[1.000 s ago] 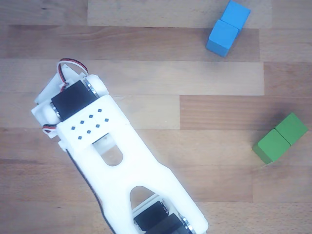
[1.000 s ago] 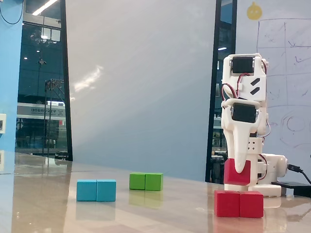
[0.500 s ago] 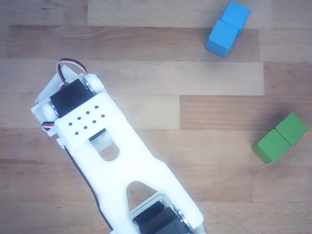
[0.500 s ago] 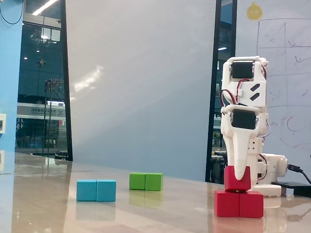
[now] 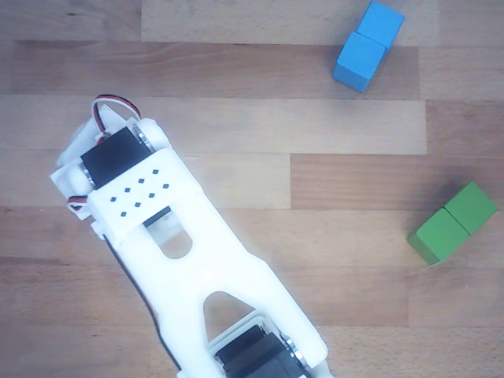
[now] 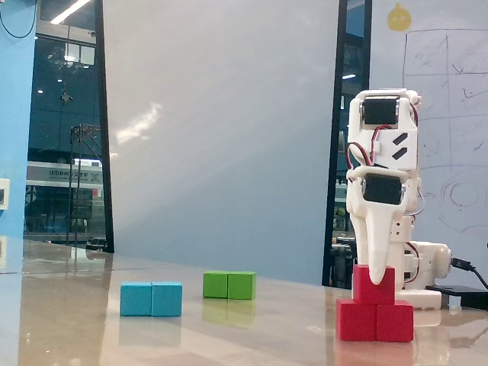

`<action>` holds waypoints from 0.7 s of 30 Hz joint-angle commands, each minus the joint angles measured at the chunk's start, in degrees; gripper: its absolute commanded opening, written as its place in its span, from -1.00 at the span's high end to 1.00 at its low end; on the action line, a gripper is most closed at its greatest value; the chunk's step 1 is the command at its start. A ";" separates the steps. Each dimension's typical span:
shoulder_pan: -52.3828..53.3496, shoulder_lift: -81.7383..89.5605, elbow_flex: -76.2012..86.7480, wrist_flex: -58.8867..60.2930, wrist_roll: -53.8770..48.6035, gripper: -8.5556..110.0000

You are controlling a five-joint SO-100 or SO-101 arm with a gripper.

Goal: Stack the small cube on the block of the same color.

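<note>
Fixed view, side-on at counter level:

- Arm (image 6: 383, 164): white, standing upright at the right of the picture, its wires red and black, the long tapered finger (image 6: 375, 240) pointing straight down.
- Pincer (image 6: 374, 274): tip about halfway down the near side of the small cube (image 6: 374, 284). The finger overlaps the cube's top edge; whether the pincer grips the cube or has let go cannot be told from either view.
- Small cube: red, seated squarely on top of the block (image 6: 374, 320), touching it, roughly centred over the seam.
- Block: red, two cube-lengths long, lying flat on the counter (image 6: 191, 328) in front of the arm's base.
- Blue double block (image 6: 151, 299): flat on the counter at left, nearer the camera than the green one.
- Green double block (image 6: 229, 285): flat on the counter, behind and to the right of the blue, well apart from the red stack.
- Background: grey panel, dark glazing at left, whiteboard at right.

Other view, looking straight down:

- Arm (image 5: 169, 244): white housing running diagonally from upper left to lower edge, covering the red pieces entirely.
- Blue double block (image 5: 368, 46): top right, lying at an angle.
- Green double block (image 5: 452, 223): right edge, also angled.
- Counter (image 5: 236, 79): wood planks, pale and mid brown.
</note>
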 commanded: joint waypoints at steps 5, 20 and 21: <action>0.44 0.70 -0.35 -0.62 0.18 0.51; 2.64 11.25 -0.88 4.31 -0.09 0.50; 2.99 12.57 -1.05 5.19 -0.09 0.50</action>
